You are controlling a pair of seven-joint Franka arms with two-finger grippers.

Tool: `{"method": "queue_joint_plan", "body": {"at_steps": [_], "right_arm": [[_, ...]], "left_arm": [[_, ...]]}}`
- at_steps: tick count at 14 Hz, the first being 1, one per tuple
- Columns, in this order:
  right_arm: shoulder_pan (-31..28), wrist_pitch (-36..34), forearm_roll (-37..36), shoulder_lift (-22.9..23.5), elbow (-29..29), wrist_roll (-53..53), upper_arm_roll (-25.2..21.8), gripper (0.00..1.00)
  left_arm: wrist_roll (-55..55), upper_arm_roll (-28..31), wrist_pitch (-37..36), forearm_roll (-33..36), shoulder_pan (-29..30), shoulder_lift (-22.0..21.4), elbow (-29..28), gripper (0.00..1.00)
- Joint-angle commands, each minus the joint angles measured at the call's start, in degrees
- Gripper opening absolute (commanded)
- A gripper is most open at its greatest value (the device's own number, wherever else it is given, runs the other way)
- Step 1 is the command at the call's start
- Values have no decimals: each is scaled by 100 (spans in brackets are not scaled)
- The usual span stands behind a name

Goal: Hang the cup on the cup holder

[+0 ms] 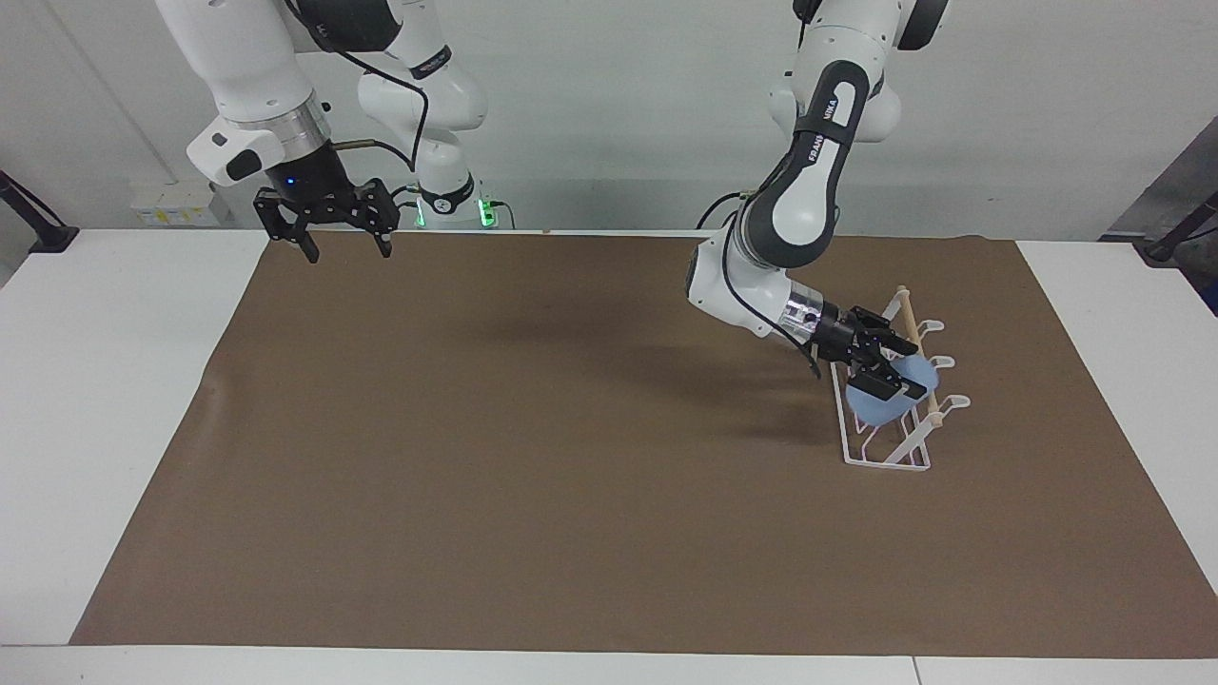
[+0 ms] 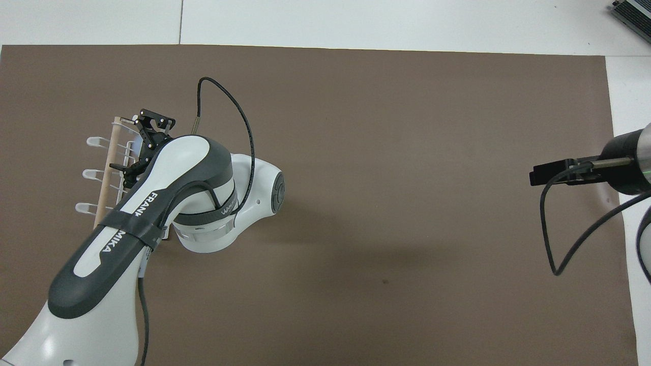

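The light-blue cup (image 1: 871, 407) rests tilted on the white wire cup holder (image 1: 885, 463), on its side that faces the middle of the table, just below the wooden rod. My left gripper (image 1: 899, 366) is open at the rack, its fingers on either side of the cup. In the overhead view the left gripper (image 2: 129, 145) and arm hide nearly all of the cup, and the cup holder (image 2: 108, 175) shows beside them. The right gripper (image 1: 344, 249) hangs open and empty over the mat's right edge, where that arm waits.
A brown mat (image 1: 571, 428) covers most of the white table (image 1: 114, 400). The rack stands toward the left arm's end of the mat. The left arm's black cable (image 2: 239, 117) loops above the mat.
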Motion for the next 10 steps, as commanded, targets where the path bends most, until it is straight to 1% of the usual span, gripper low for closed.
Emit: {"method": "queue_joint_plan", "body": {"at_steps": [1, 3, 4, 6, 7, 9, 10], "right_arm": [[-99, 16, -51, -122, -122, -133, 49, 100], [-99, 16, -51, -122, -122, -133, 49, 100], [-99, 16, -51, -122, -131, -133, 49, 100], [-90, 16, -51, -122, -131, -133, 58, 100], [-99, 16, -51, -122, -131, -133, 58, 100], [-99, 16, -51, -122, -122, -133, 49, 100], [-99, 16, -51, -122, -131, -133, 58, 100]], "left_arm": [[-180, 55, -148, 109, -94, -103, -116, 100], [-495, 46, -227, 4, -94, -138, -45, 100], [-784, 38, -263, -196, -76, -269, 59, 100], [-1478, 81, -175, -1117, 64, -681, 253, 100], [-1925, 81, -184, -1504, 204, -788, 428, 100], [-2621, 90, -289, -2321, 424, -886, 832, 100], [-2737, 134, -411, -2665, 451, -903, 1008, 100]]}}
